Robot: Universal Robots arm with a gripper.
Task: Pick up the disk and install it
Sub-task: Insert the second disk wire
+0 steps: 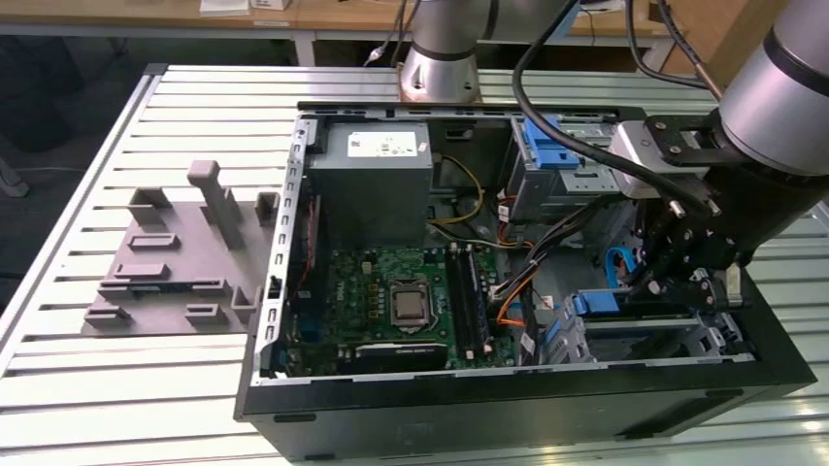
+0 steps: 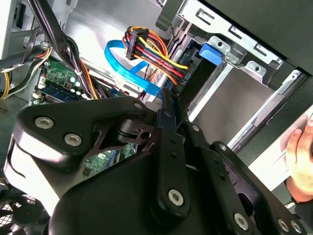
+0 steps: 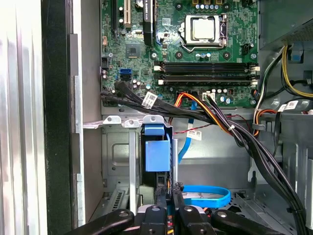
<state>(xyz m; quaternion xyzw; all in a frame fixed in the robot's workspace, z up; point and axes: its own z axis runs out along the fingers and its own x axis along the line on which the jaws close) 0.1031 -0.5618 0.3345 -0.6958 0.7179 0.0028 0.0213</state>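
One open computer case (image 1: 518, 388) lies on the slatted tabletop (image 1: 78, 388), and our arm reaches down into its drive bay near the corner of the case at the exterior view's right. In the first wrist view the tool (image 3: 167, 203) has its two fingers drawn close together around a thin upright edge directly below a blue plastic bracket (image 3: 157, 147); we judge it to be gripping the disk (image 3: 167, 161) edge-on, though the dark body itself is mostly hidden by the bay's metal walls. In the second wrist view the same fingers pinch a dark, blue-edged slab (image 2: 168, 110) that points into the drive cage (image 2: 230, 93), with the bundle of coloured power wires (image 2: 146, 49) and a blue data cable (image 2: 127, 66) just beside it.

We judge the pick-up finished and the disk already partly down in its slot. What seems left is seating it fully and letting go; whether the bracket has latched, we cannot tell. A person's hand (image 2: 301, 147) rests at the case edge in the second wrist view, and a grey fixture (image 1: 182, 252) sits on the tabletop well apart from the work.
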